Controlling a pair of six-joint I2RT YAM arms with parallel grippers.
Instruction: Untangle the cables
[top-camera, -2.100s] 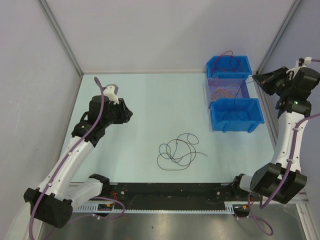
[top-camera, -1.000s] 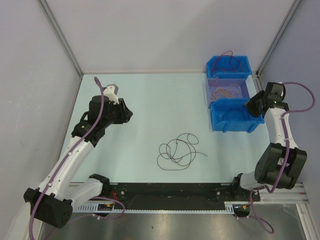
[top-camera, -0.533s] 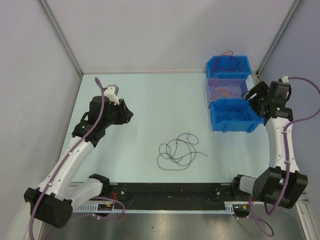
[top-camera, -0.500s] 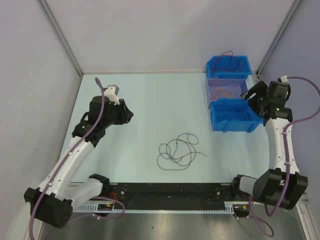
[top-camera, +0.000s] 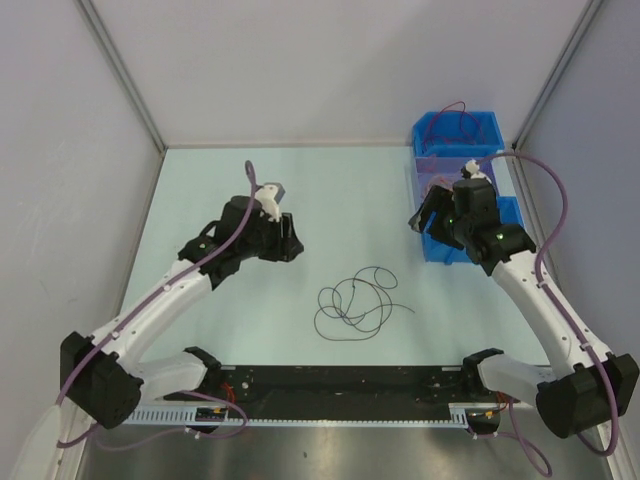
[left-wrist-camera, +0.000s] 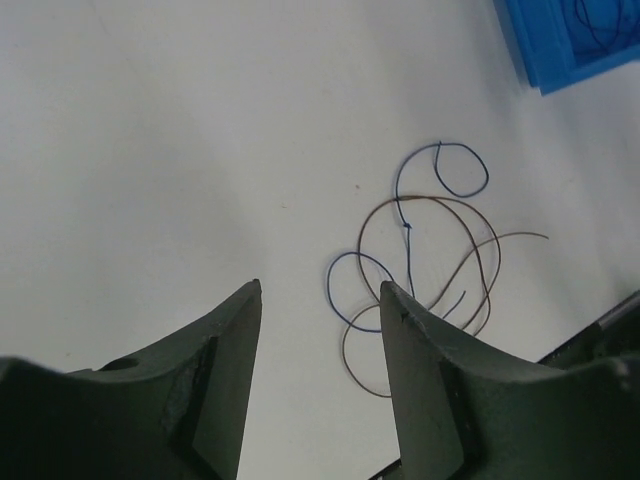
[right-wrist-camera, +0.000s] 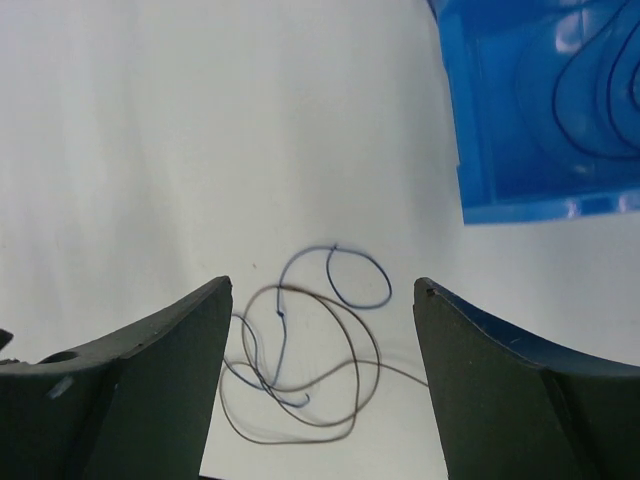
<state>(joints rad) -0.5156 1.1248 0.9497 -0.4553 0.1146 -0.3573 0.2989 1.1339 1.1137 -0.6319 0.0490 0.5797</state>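
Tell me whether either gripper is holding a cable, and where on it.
Nothing is held: the left gripper and right gripper are both open and empty, and the tangled cables lie untouched.

Tangled cables (left-wrist-camera: 407, 227): one blue, one brown, on pale mint table (top-camera: 330, 190). Bright blue bin (right-wrist-camera: 490, 120), dark cable (right-wrist-camera: 556, 95) inside. Purple hoses (top-camera: 249, 175) along white-and-black arms (top-camera: 160, 303). Left gripper (left-wrist-camera: 320, 290) and right gripper (right-wrist-camera: 321, 284) both plain dark grey. Walls (top-camera: 300, 70) pale lavender-grey
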